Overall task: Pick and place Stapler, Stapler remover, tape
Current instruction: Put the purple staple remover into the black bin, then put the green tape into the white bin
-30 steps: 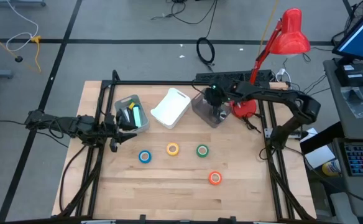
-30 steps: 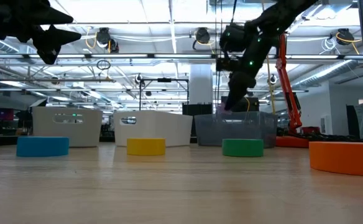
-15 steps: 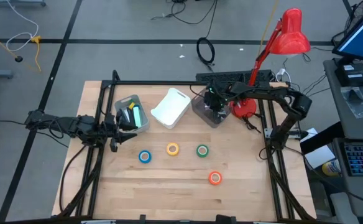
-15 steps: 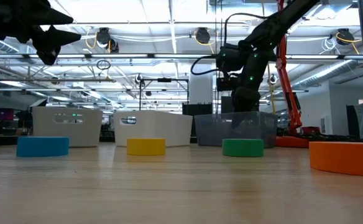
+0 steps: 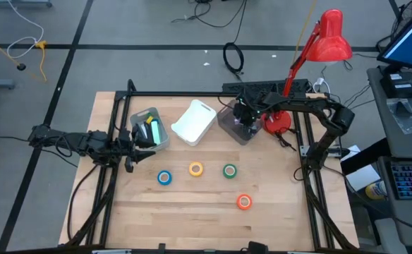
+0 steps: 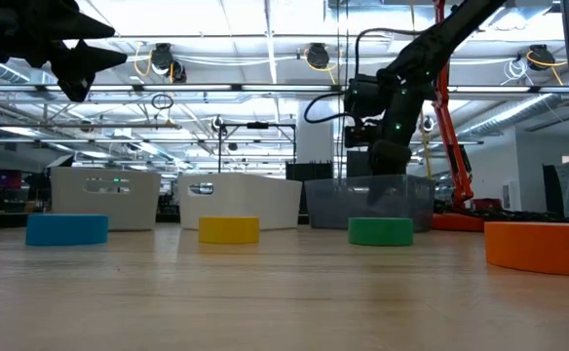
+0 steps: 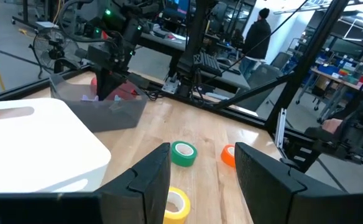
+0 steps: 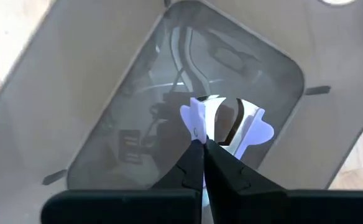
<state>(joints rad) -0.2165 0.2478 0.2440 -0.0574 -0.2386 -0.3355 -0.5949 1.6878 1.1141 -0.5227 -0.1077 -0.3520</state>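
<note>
My right gripper (image 5: pixel 243 118) points down into a clear grey bin (image 5: pixel 227 127) at the table's far side and is shut on a white-lilac claw-shaped staple remover (image 8: pixel 226 124). Four tape rolls lie flat on the wood: blue (image 5: pixel 164 178), yellow (image 5: pixel 196 169), green (image 5: pixel 229 170) and orange (image 5: pixel 244 202). My left gripper (image 5: pixel 131 156) waits open and empty at the table's left edge, raised above it (image 6: pixel 70 58). I cannot make out a stapler. My right gripper pinches the staple remover between its two fingertips (image 8: pixel 194 163), at the edge of one winged side (image 8: pixel 197 134). The fingers come from above, pointing down into the bin. The remover sticks out beyond the tips over the bin's floor; whether it touches the floor I cannot tell.
A grey bin (image 5: pixel 149 130) with several coloured items stands far left, and a white bin (image 5: pixel 193 121) stands beside the clear one. A red desk lamp (image 5: pixel 319 49) rises at the far right. A black frame (image 5: pixel 192 94) edges the table. Bare wood lies near the front edge.
My right gripper has turned from a slant to point straight down and has gone lower into the clear grey bin, carrying the staple remover with it. The tape rolls have kept still.
</note>
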